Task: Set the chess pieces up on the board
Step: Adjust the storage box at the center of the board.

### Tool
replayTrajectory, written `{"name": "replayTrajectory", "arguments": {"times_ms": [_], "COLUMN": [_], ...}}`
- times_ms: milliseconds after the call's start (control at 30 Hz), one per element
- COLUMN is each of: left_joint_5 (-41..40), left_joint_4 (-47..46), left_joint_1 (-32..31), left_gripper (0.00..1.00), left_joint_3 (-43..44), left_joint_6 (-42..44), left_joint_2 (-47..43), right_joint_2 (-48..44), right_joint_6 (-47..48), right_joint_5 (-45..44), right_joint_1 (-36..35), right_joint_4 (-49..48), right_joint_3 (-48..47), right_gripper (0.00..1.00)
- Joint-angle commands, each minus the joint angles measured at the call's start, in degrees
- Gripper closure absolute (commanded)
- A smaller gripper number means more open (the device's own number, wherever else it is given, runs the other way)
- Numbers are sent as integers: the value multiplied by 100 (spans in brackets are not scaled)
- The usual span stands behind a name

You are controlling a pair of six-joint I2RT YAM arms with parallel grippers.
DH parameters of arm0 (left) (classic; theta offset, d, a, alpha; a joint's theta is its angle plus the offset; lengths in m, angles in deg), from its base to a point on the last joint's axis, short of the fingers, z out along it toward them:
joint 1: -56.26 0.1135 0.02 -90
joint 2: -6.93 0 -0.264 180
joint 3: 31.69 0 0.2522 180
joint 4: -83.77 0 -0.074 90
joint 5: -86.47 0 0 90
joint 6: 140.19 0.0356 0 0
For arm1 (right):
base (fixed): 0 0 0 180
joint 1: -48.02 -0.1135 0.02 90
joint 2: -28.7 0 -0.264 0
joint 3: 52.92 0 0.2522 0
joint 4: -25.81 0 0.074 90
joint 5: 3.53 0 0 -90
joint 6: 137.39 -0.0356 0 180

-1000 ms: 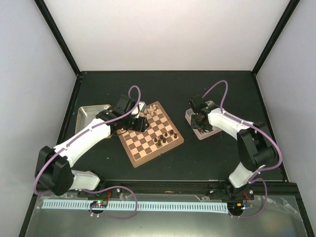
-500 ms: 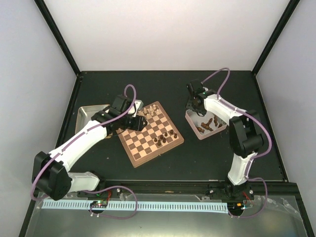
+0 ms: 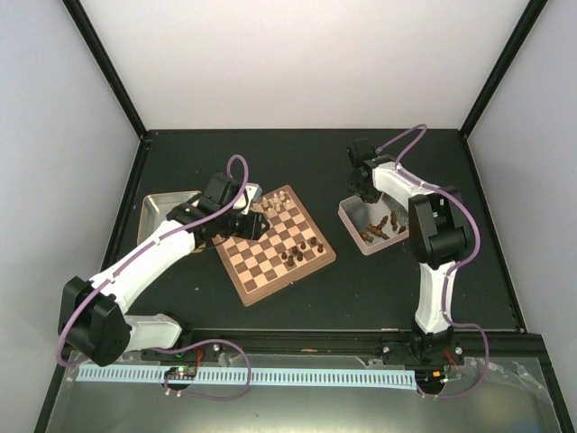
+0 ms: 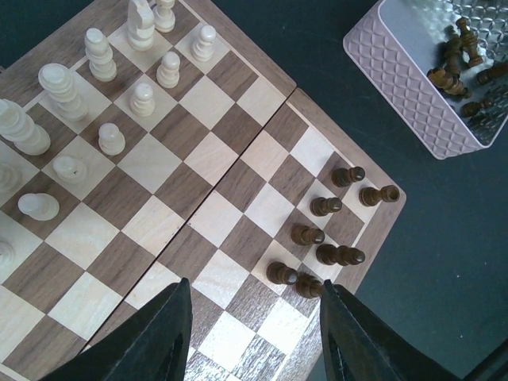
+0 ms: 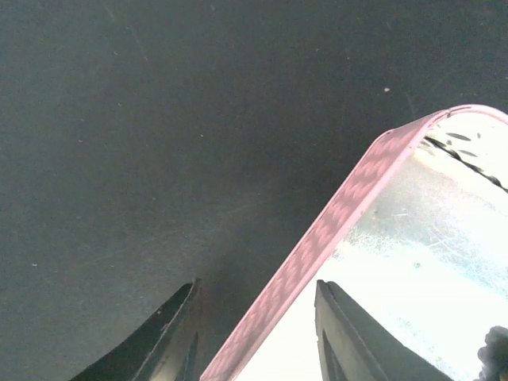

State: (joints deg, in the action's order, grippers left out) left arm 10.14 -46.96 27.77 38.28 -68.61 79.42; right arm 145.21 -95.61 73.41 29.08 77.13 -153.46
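The board lies mid-table, turned at an angle. Several pale cream chess pieces stand at its far corner, and several dark brown chess pieces stand near its right edge. In the left wrist view the cream pieces are at upper left and the dark ones at right. My left gripper hangs open and empty over the board; the left wrist view shows it above bare squares. My right gripper is open and straddles the far-left wall of the pinkish-sided tin, holding nothing.
The pinkish-sided tin right of the board holds several loose dark pieces; it also shows in the left wrist view. A second metal tin sits left of the board, partly under the left arm. Black table, walled sides.
My right gripper has moved from above the pieces in the pinkish-sided tin back to its far-left wall. My left gripper stayed almost still over the board.
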Motion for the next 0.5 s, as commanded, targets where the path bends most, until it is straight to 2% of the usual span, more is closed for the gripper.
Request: {"name": "replayTrajectory", "arguments": {"times_ms": [0, 100, 200, 467], "left_joint_5": [144, 145, 143, 200], "left_joint_4": [-116, -120, -117, -164], "left_joint_1": [48, 54, 56, 63], "left_gripper": [54, 54, 54, 55], "left_joint_3": [26, 26, 35, -10], "left_joint_6": [81, 75, 75, 67], "left_joint_2": [30, 28, 20, 54], "right_joint_2": [200, 254, 184, -513], "right_joint_6": [32, 251, 555, 1143], "right_joint_5": [75, 228, 405, 892], "right_joint_1": [39, 39, 31, -298], "right_joint_4": [64, 7, -129, -551], "right_joint_3": [-181, -199, -55, 964], "right_gripper": [67, 78, 84, 86]}}
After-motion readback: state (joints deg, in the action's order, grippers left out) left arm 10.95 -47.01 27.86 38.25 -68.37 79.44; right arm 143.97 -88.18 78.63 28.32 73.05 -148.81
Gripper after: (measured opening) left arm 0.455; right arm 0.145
